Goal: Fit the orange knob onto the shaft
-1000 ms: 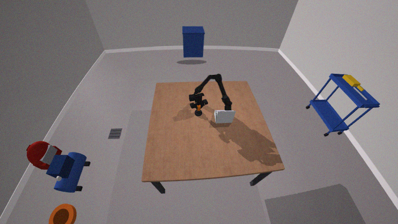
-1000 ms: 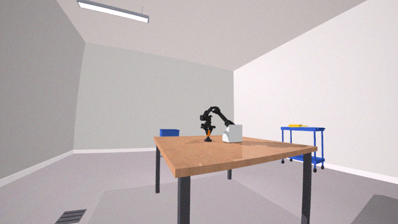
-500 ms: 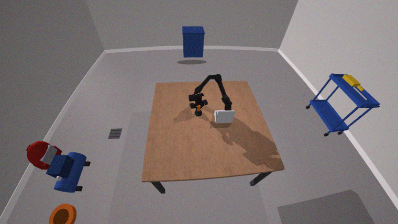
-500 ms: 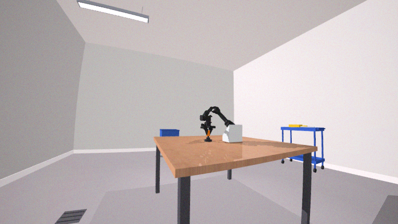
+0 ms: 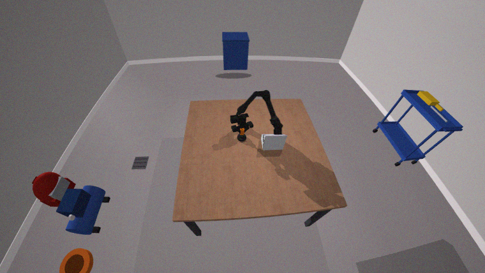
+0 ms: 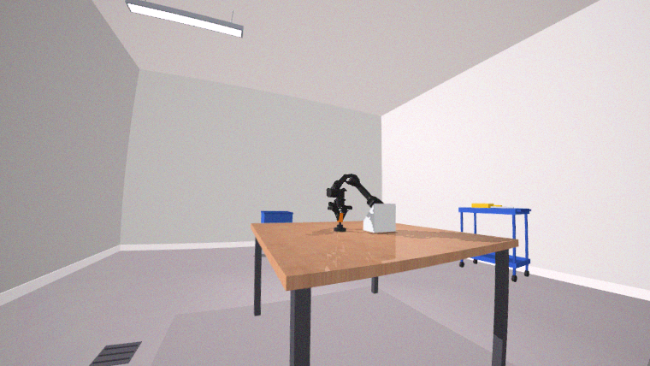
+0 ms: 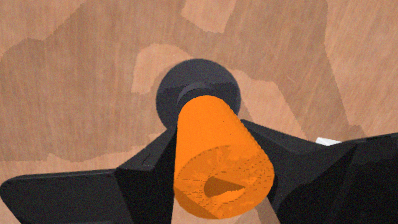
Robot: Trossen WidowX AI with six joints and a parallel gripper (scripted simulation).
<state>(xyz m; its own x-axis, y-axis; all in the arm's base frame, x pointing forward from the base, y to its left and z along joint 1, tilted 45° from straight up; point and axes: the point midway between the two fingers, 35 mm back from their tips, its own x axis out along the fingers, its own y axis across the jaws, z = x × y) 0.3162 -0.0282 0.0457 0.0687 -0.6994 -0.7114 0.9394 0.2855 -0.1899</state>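
The orange knob is held over the round dark pedestal, which stands on the wooden table. My gripper is shut on the knob, one finger on each side of it. In the wrist view the knob's near end shows an opening, and its far end overlaps the pedestal's middle. The D-shaped shaft is hidden behind the knob there. The exterior view shows a short dark part between the knob and the pedestal's base. Whether the shaft is in the knob's hole, I cannot tell.
A white box-like block stands on the table to the right of the pedestal, in front of the arm's base. A blue cart stands on the floor at the right, away from the table.
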